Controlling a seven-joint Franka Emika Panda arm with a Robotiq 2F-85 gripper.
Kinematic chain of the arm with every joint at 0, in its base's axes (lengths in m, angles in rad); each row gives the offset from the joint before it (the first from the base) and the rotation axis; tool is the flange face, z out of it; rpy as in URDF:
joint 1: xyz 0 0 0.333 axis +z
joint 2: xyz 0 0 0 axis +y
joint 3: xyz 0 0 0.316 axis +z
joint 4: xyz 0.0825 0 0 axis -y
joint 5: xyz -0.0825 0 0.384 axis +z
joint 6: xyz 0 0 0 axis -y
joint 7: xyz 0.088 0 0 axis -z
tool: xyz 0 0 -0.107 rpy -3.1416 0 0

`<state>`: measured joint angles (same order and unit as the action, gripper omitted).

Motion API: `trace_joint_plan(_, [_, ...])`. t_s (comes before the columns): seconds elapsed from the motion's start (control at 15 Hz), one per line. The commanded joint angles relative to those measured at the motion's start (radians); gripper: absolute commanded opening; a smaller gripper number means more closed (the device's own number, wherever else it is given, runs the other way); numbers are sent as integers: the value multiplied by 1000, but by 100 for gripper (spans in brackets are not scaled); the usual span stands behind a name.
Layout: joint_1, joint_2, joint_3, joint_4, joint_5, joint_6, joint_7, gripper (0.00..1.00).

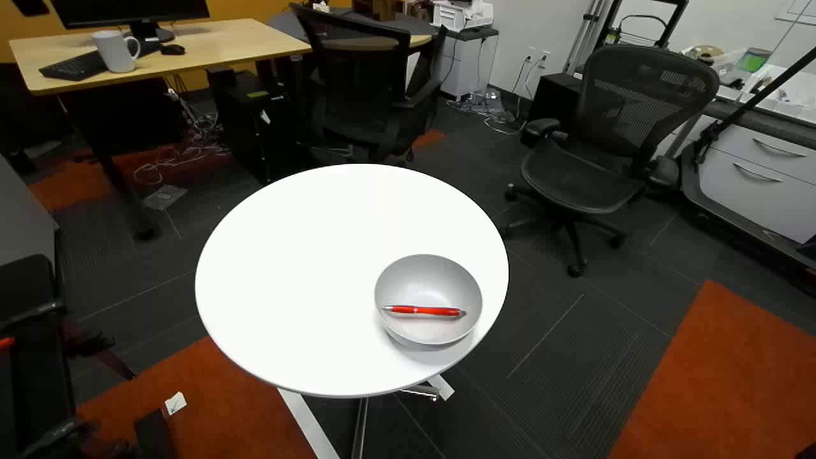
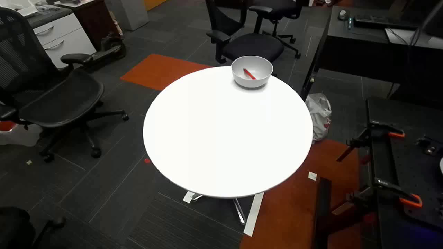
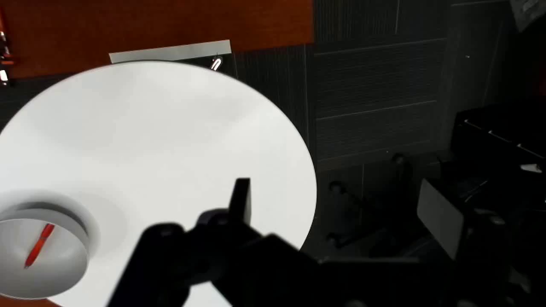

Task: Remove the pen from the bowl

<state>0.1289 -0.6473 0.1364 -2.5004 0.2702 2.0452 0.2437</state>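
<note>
The red pen (image 1: 425, 311) lies inside the white-grey bowl (image 1: 426, 273), across its inner side. The pen (image 2: 249, 73) and the bowl (image 2: 250, 83) also show in an exterior view, near the table's far edge there. In the wrist view the bowl (image 3: 64, 270) is at the lower left, partly cut off by the frame, with the pen (image 3: 39, 246) in it. My gripper (image 3: 339, 207) shows partly at the top right corner of one exterior view, and in the wrist view. Its fingers are wide apart with nothing between them. It is above the table's edge, well to the right of the bowl in that view and apart from it.
The bowl stands on a round white table (image 1: 293, 274), close to its edge. Office chairs (image 1: 612, 140) (image 2: 59, 93) stand around it. A dark bench with orange-tipped clamps (image 2: 396, 135) is near the table. A wooden desk with a mug (image 1: 116, 51) stands behind.
</note>
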Motion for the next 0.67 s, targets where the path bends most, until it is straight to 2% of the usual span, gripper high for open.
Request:
trace_joint_plan(0.0, [-6, 0, 4, 3, 3, -4, -3, 100])
trace_joint_plan(0.33, [-18, 4, 8, 6, -11, 8, 6, 100])
trace_joint_plan(0.47, [-53, 21, 4, 18, -33, 38, 32, 100])
trace_joint_plan(0.6, [-119, 50, 5, 28, -76, 117, 85, 100])
